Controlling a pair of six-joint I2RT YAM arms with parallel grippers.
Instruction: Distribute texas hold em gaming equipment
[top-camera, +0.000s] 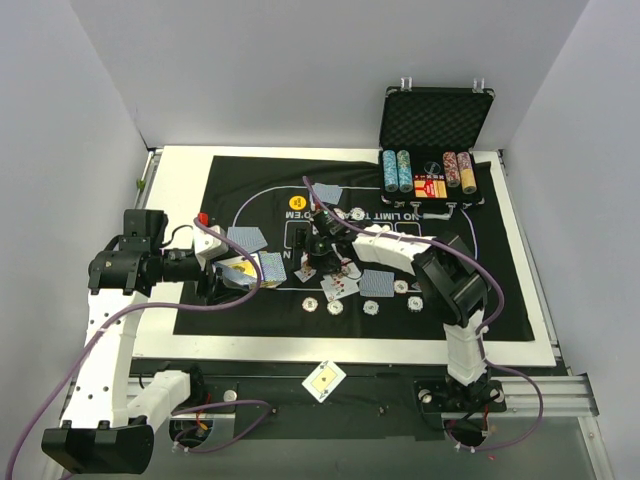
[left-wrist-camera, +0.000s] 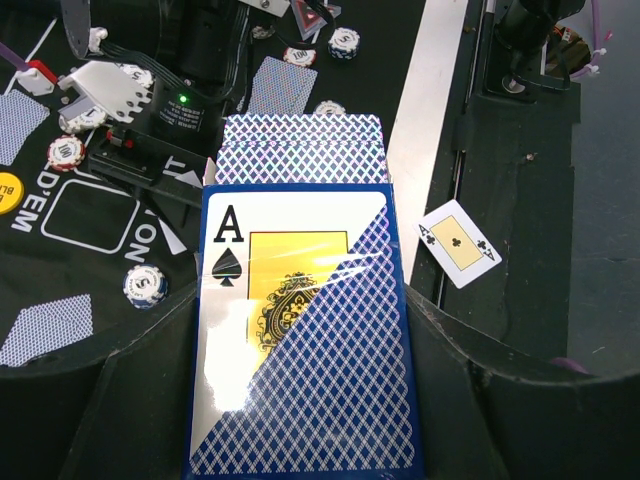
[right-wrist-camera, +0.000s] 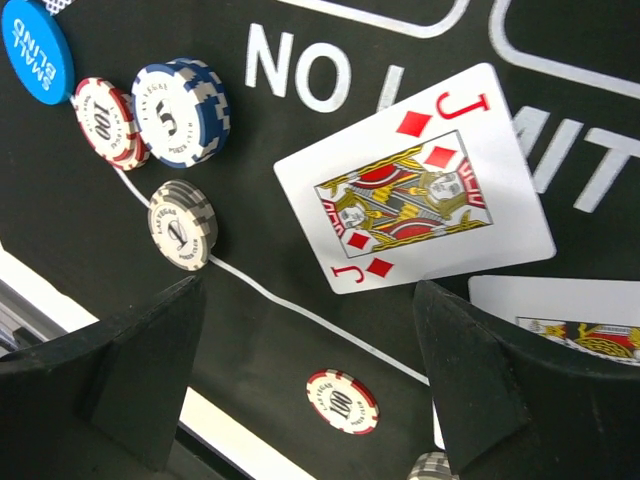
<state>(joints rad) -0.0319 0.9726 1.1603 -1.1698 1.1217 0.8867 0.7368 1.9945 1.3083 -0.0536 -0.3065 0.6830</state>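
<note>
Jaws of the left gripper (left-wrist-camera: 300, 320) are clenched on the long sides of a glossy ace-of-spades card box (left-wrist-camera: 300, 400), with blue-backed cards (left-wrist-camera: 300, 150) protruding from its open top. The right gripper (right-wrist-camera: 308, 300) hangs spread wide above a face-up jack of diamonds (right-wrist-camera: 415, 180) on the black felt mat (right-wrist-camera: 250, 330), with chips (right-wrist-camera: 180, 110) nearby. A flat card, light, thin and slick, likely offers only an edge to pinch. The stiff box should take a firm squeeze at mid-height.

Robotics lab cell, plain white partition walls (top-camera: 300, 70), aluminium-rail table (top-camera: 545, 392), loose purple cabling (top-camera: 200, 303)
</note>
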